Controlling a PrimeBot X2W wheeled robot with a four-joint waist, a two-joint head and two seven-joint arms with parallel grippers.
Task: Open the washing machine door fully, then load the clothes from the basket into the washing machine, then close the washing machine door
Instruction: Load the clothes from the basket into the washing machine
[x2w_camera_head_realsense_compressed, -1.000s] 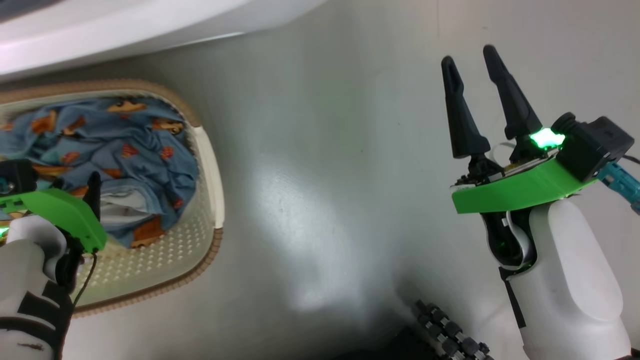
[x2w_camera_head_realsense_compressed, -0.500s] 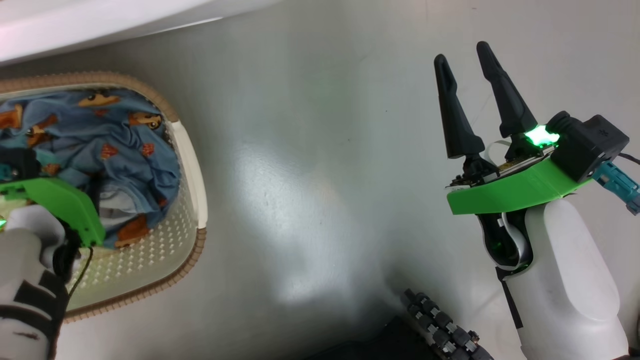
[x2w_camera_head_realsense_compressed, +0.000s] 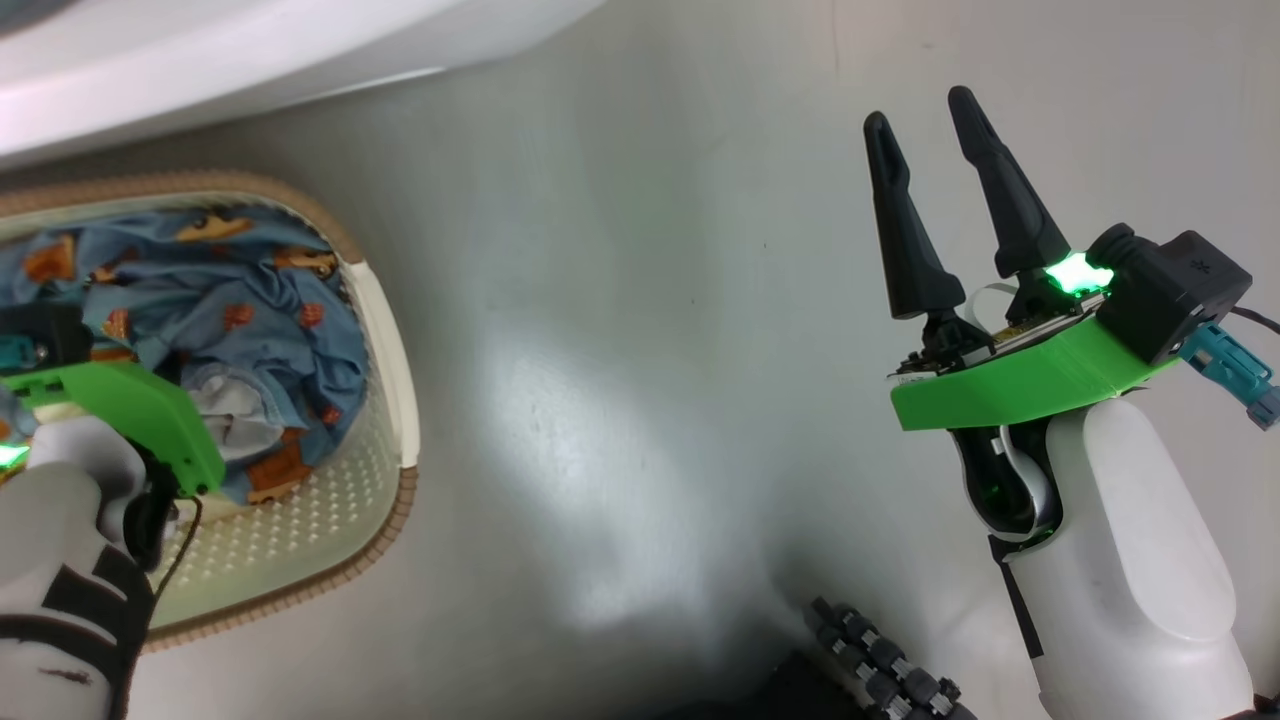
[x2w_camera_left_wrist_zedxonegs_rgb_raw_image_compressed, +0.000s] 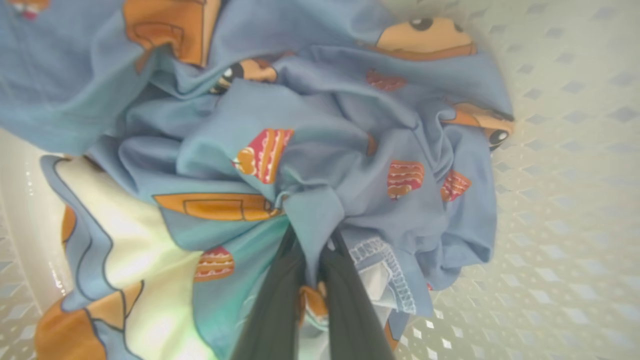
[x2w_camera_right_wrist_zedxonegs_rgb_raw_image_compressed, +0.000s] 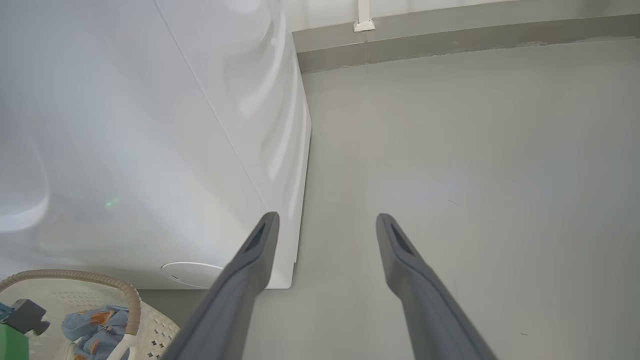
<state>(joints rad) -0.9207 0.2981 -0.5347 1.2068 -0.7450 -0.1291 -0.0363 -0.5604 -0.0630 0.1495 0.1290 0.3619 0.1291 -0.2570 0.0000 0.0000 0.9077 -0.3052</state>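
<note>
Your biggest landmark is the washing machine (x2w_camera_right_wrist_zedxonegs_rgb_raw_image_compressed: 150, 125): its smooth white casing rises at the left of the right wrist view, and a rounded white edge of it crosses the top left of the head view. The glossy grey floor (x2w_camera_head_realsense_compressed: 650, 400) spreads out from its foot. On that floor, close to the machine, stands the basket (x2w_camera_head_realsense_compressed: 392, 330), cream plastic with perforated walls and a brown woven-look rim. Inside it lie the clothes (x2w_camera_left_wrist_zedxonegs_rgb_raw_image_compressed: 350, 115), a crumpled heap of light blue fabric printed with orange-brown bears and small red-striped cakes, with a cream-white patch on one side and a stitched white hem near the fingers. Your left gripper (x2w_camera_left_wrist_zedxonegs_rgb_raw_image_compressed: 314, 242) is down in the basket, its two dark fingers clenched on a fold of the blue cloth, which bunches between them and hides their tips. Your right gripper (x2w_camera_head_realsense_compressed: 918, 107) hovers well apart over the floor, fingers spread and holding nothing. A small round white cap (x2w_camera_right_wrist_zedxonegs_rgb_raw_image_compressed: 192, 274) sits low on the machine, and a black ribbed cable (x2w_camera_head_realsense_compressed: 880, 670) lies at the head view's bottom edge.
</note>
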